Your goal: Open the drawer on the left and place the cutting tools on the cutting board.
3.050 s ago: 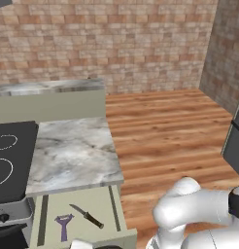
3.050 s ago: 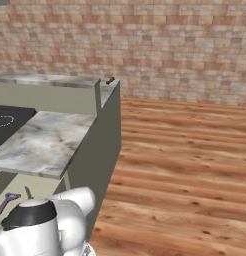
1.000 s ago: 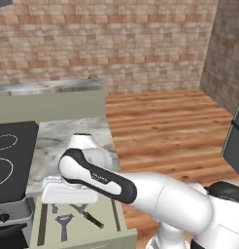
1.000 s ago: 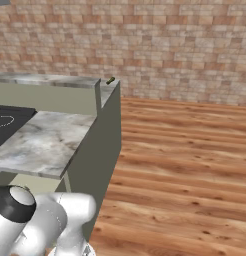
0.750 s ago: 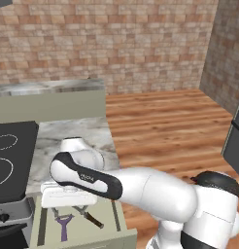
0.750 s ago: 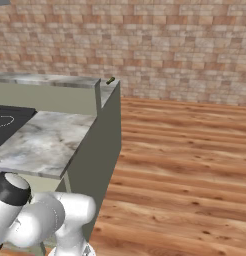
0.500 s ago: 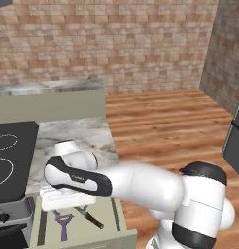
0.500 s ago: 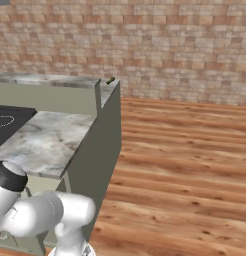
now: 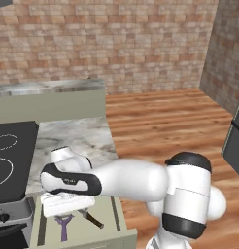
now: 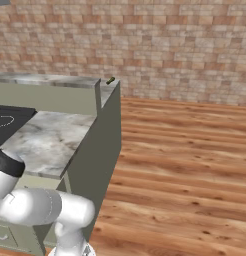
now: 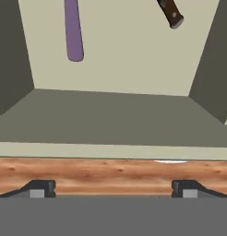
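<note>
The sage-green drawer [image 9: 118, 220] stands pulled out below the marble counter. On its floor lie the purple tool [image 9: 63, 226] and the dark knife [image 9: 95, 222]. My gripper [image 9: 68, 210] hangs well above the drawer's front part, not close over the tools. In the hand view the purple tool's handle [image 11: 73, 33] is at top left and the knife's brown handle [image 11: 171, 14] at top right, on the pale drawer floor [image 11: 127, 64]. The gripper [image 11: 113, 190] is open, its fingertips wide apart with nothing between them. The cutting board is out of view.
A black cooktop [image 9: 8, 156] lies left of the marble counter [image 9: 78, 140]. A raised ledge [image 10: 55, 82] runs behind it, with a small green item [image 10: 110, 80] at its corner. Wooden floor [image 9: 165, 121] spreads to the right; a dark appliance [image 9: 236, 141] stands at far right.
The arm has swung out from its folded pose over the open drawer. In the last second the hand slid left and lower toward the tools. The tools lie as before.
</note>
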